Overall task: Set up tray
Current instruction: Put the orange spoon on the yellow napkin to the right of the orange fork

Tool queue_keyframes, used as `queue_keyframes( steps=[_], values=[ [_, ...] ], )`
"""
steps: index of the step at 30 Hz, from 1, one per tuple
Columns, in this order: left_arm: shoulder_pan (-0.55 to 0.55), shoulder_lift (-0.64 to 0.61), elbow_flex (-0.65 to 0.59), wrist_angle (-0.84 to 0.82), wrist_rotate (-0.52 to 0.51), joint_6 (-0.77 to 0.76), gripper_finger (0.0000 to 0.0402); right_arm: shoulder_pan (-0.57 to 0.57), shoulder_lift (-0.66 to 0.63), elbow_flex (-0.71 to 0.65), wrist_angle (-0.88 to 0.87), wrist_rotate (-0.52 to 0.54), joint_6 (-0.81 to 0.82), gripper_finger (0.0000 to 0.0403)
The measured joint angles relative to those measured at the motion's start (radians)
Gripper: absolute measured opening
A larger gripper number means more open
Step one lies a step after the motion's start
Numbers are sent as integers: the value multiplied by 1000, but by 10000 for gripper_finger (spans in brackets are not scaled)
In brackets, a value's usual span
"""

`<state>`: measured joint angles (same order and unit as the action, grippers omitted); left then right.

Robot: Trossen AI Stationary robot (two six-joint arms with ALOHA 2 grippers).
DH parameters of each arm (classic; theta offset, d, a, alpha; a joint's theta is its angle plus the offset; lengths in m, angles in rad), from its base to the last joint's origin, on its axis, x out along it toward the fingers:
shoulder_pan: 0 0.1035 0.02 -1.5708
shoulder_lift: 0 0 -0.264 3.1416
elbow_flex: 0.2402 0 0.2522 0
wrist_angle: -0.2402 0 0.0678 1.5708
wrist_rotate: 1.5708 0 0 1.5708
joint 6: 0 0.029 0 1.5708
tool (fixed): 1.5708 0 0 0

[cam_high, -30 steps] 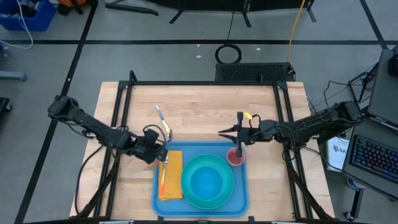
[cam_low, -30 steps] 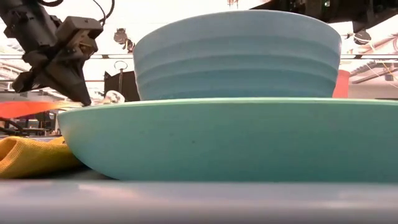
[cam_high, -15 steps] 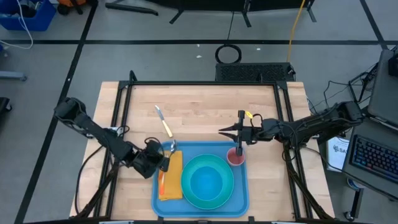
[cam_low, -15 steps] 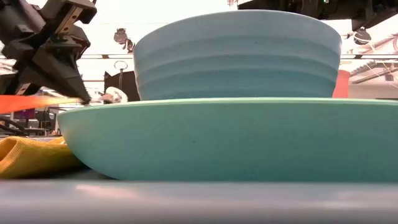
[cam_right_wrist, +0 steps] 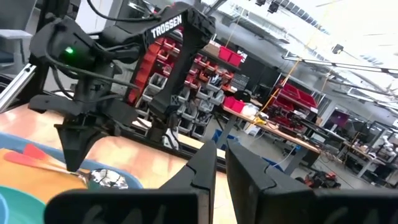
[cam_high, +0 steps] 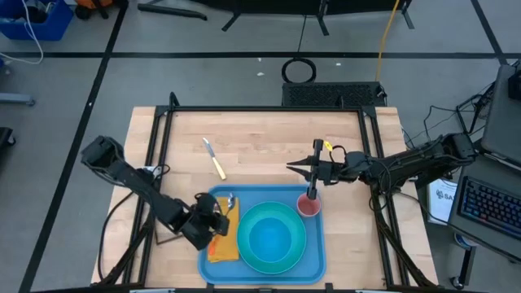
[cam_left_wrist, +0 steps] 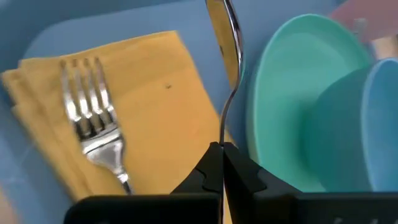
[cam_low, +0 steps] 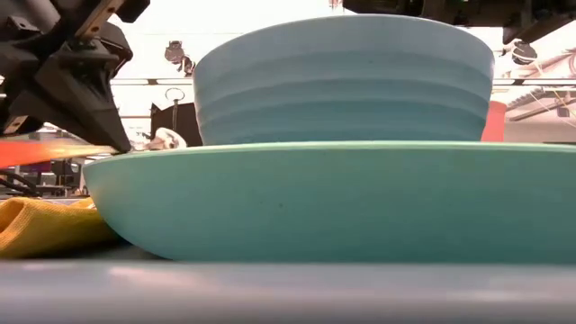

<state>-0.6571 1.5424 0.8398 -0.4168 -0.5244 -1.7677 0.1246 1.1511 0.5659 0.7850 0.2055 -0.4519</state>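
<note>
From above, the left gripper (cam_high: 213, 221) hangs over the left end of the light-blue tray (cam_high: 313, 262), which sits at the near middle of the wooden table (cam_high: 260, 138). A yellow napkin (cam_high: 224, 244) lies inside the tray beside the turquoise plate (cam_high: 247, 256) and the bowl (cam_high: 270, 236) stacked on it. The right gripper (cam_high: 313, 183) waits over the red cup (cam_high: 309, 207) at the tray's far right corner, and a knife (cam_high: 214, 158) lies loose on the table beyond the tray.

From table height, plate and bowl fill the frame, with the left gripper at upper left holding an orange handle level above the napkin.

The left wrist view shows that gripper's fingers pinched on the thin stem of a spoon (cam_left_wrist: 227, 56), carried along the gap between napkin and plate, seemingly to lay it beside the fork (cam_left_wrist: 93, 118) already on the cloth.

The right wrist view shows the right gripper's fingers nearly closed, a narrow slit between them, holding nothing
</note>
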Motion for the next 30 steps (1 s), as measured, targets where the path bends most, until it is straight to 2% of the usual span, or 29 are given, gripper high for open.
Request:
queue_keyframes(
  steps=[6, 24, 30],
  values=[
    [0, 79, 83, -182, 68, -109, 0, 0, 0, 0, -3, 0, 12, 29],
    [1, 209, 134, -191, 84, -281, 0, 0, 0, 0, -11, 0, 21, 29],
    [0, 218, 137, -190, 91, -289, 0, 0, 0, 0, -11, -1, 21, 29]
  ],
)
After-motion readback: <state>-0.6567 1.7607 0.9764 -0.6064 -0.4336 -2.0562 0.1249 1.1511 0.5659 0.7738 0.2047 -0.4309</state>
